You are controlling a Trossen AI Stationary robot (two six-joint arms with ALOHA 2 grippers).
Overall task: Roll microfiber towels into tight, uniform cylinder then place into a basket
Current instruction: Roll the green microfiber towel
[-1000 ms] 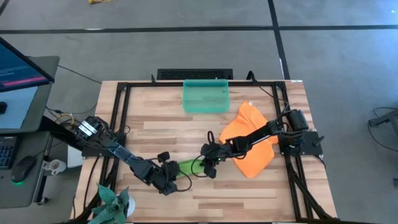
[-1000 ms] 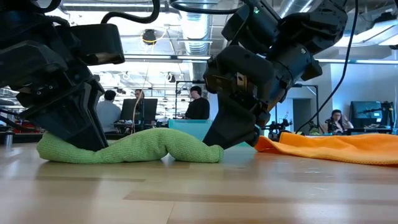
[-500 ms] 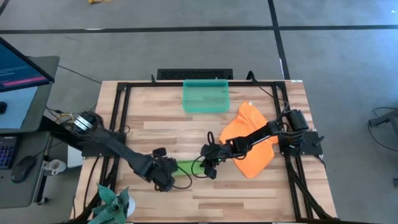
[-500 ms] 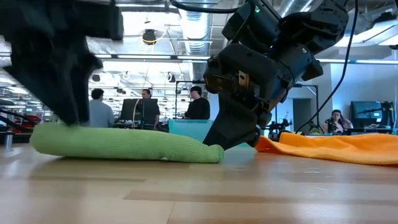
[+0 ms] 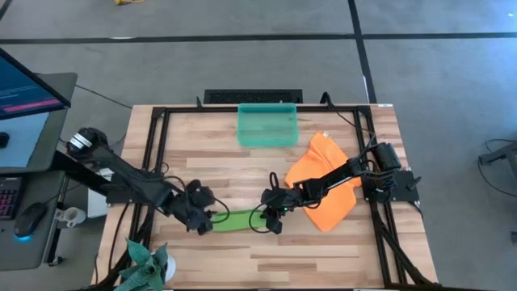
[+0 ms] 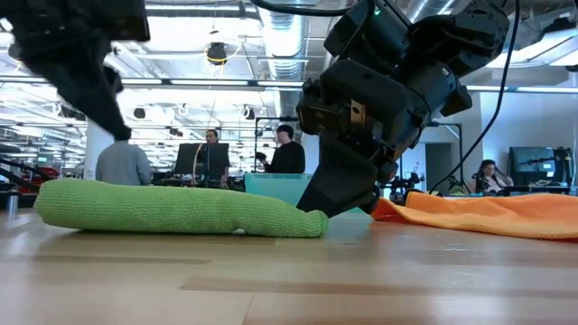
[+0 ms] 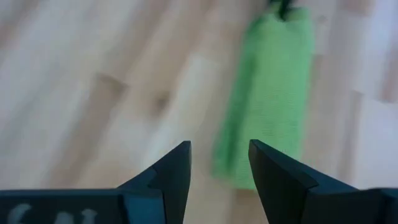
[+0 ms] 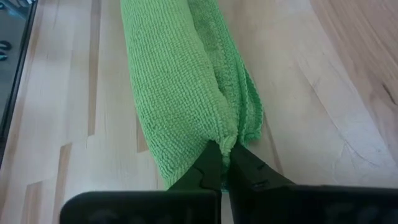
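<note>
Wooden slats of the worktop (image 5: 266, 166) carried everything I watched. My flat bright orange microfiber towel (image 5: 323, 182) lay near the right edge, the translucent teal-green plastic basket (image 5: 267, 124) at the far edge. My rolled lime-green towel (image 5: 233, 220) lay mid-worktop; the right pincer (image 8: 225, 163) was pinching one end, while the left pincer (image 7: 219, 163) hovered spread beside the other.
</note>
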